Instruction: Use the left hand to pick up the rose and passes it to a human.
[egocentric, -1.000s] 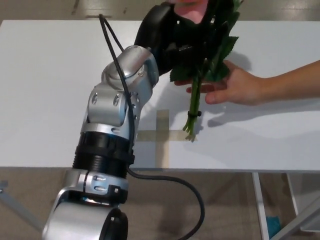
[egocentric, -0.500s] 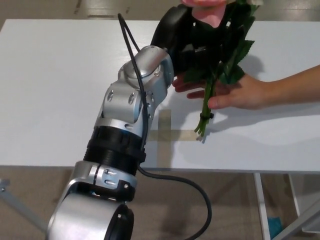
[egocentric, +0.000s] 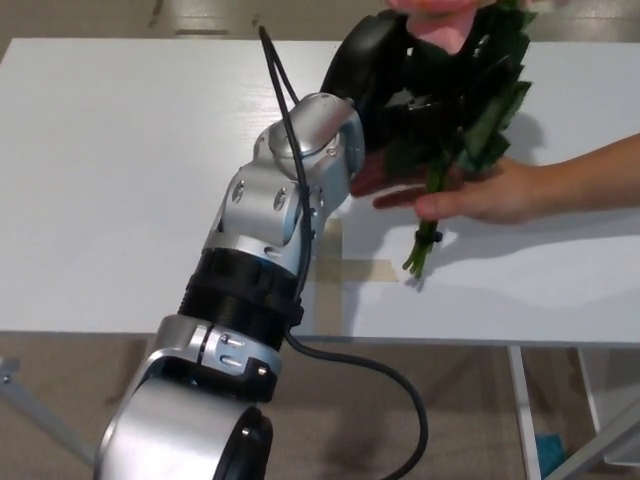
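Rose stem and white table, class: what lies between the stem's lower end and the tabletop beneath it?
In the head view the rose, held by the left hand, has only air between its stem's lower end and the table.

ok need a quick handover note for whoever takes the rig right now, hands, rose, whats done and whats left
Left hand: shut on the rose, held up over the white table.
Right hand: not in view.
Person's hand: open, palm up, under the leaves, with the stem hanging down in front of it; its fingers have not closed on the stem.
Done: rose picked up and brought to the person.
Left: person grips the stem, left hand lets go and pulls back.
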